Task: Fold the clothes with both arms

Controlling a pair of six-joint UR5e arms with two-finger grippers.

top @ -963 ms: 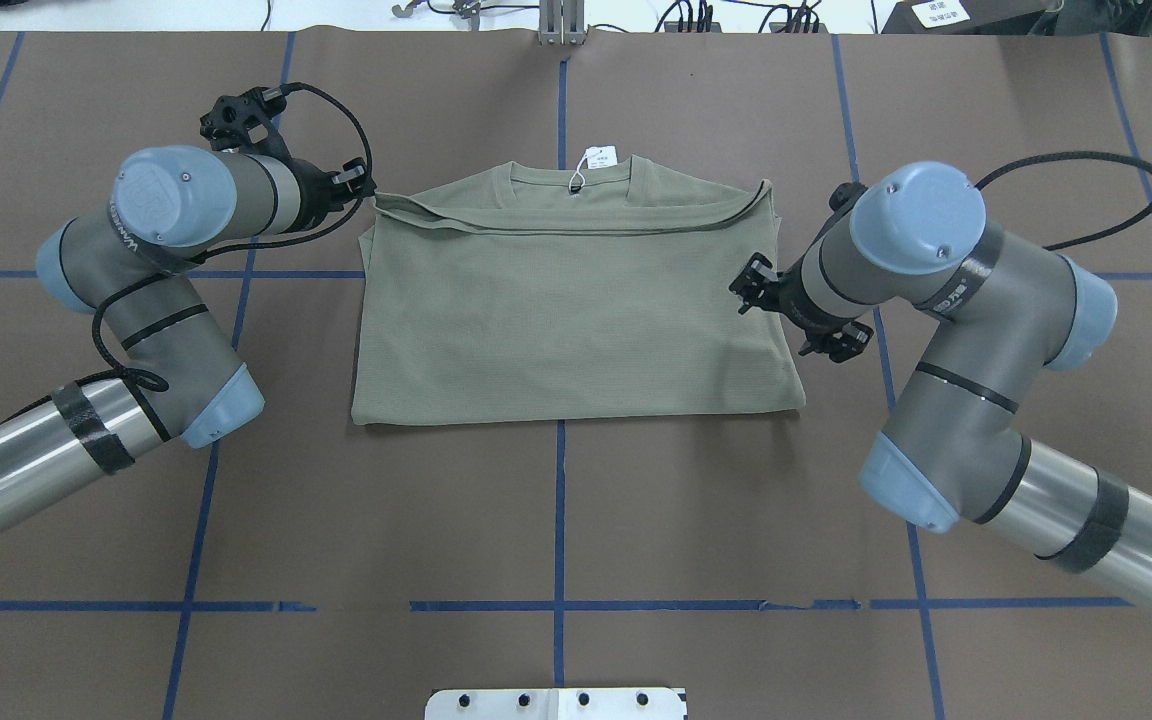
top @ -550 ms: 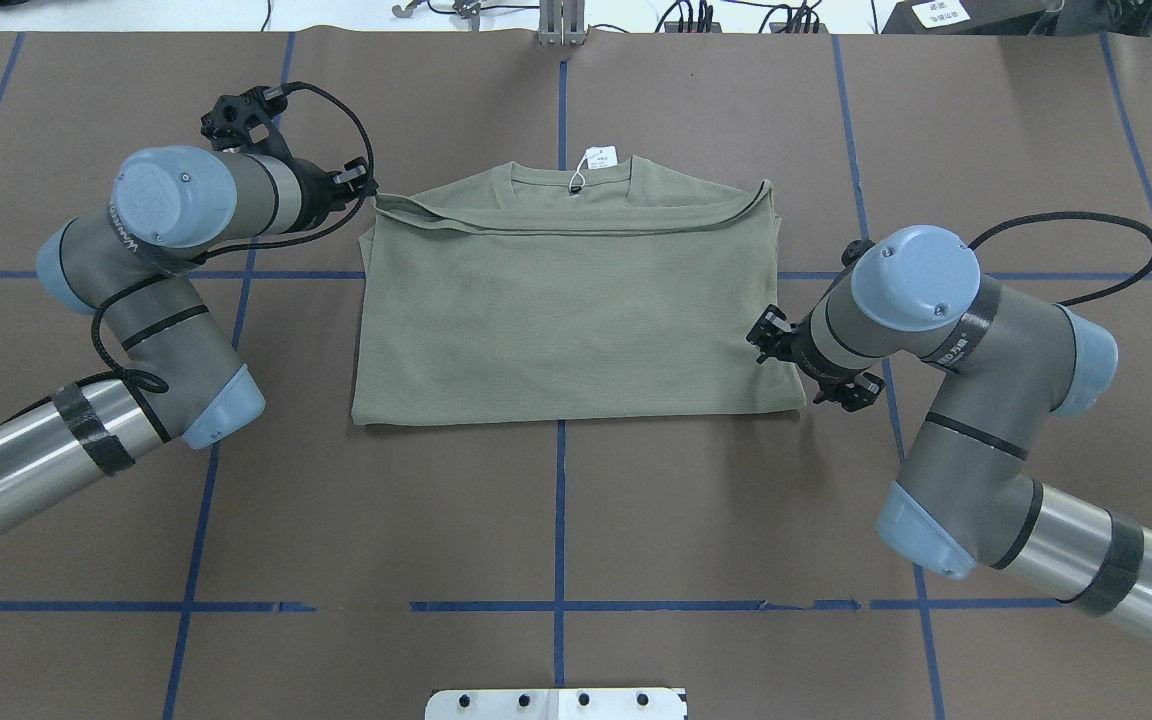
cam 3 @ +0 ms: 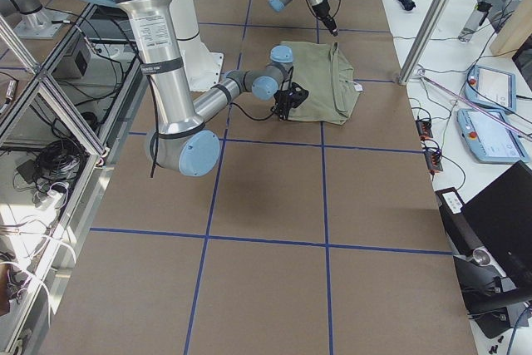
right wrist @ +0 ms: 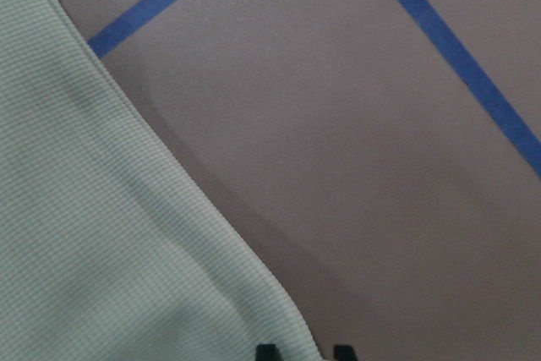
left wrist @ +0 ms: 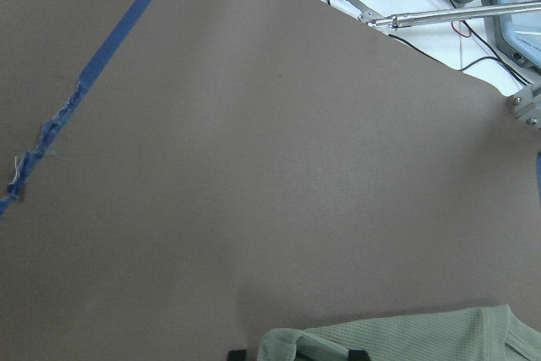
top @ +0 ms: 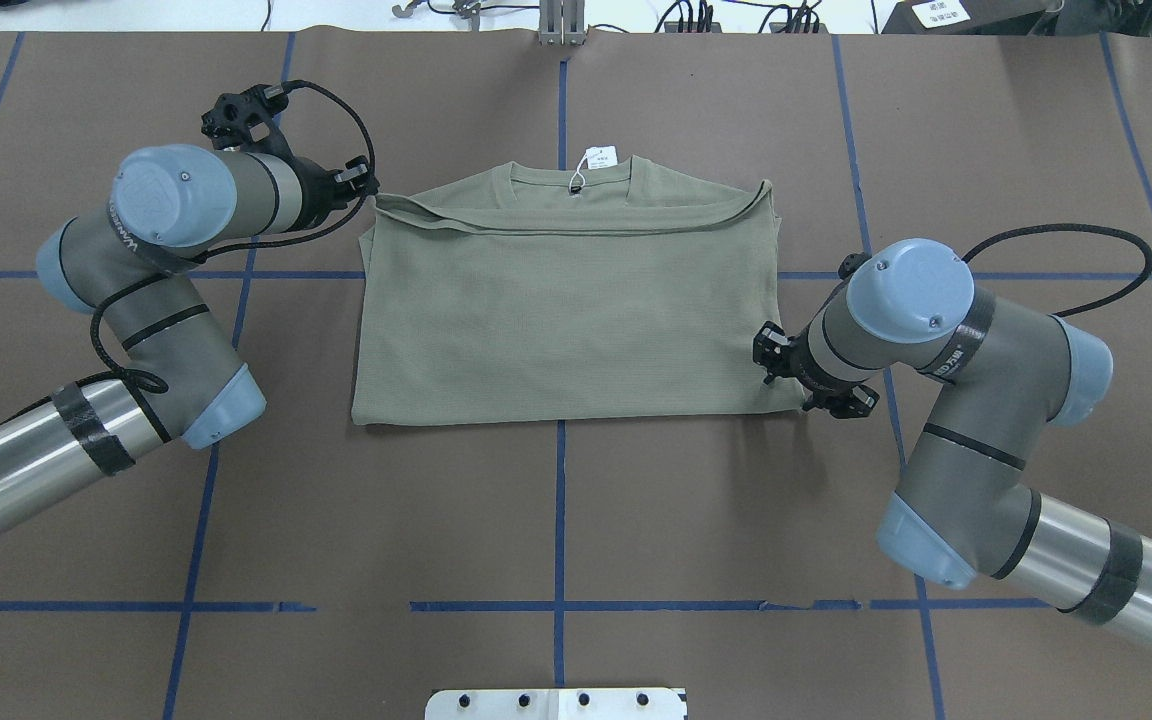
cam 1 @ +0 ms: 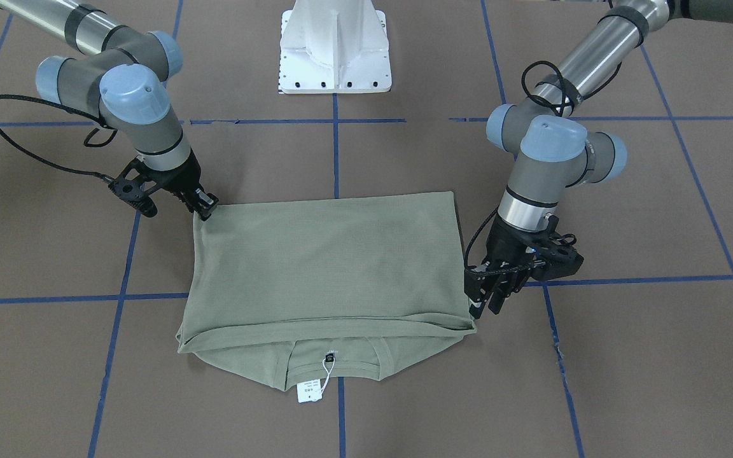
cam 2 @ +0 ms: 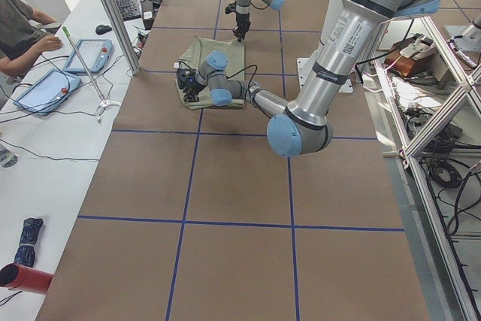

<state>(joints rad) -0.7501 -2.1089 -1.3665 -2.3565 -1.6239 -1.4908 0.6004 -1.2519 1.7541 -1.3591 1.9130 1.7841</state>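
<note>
Surroundings: brown table (top: 136, 500) gridded with blue tape lines (top: 559, 520); white base (cam 1: 335, 48) at top centre of the front view; person (cam 2: 19, 24) with two tablets (cam 2: 89, 56) at upper left of the left view.

Count: one shirt (top: 566, 320), one hang tag (top: 600, 158), two arms.

Lies folded flat at centre frame, overhead.

Left end effector (top: 368, 186) released, fingertips straddling the upper left corner.

Right end effector (cam 1: 205, 205) closing at the lower right corner, lower along that edge than a second ago.

Left arm and shirt unchanged.
</note>
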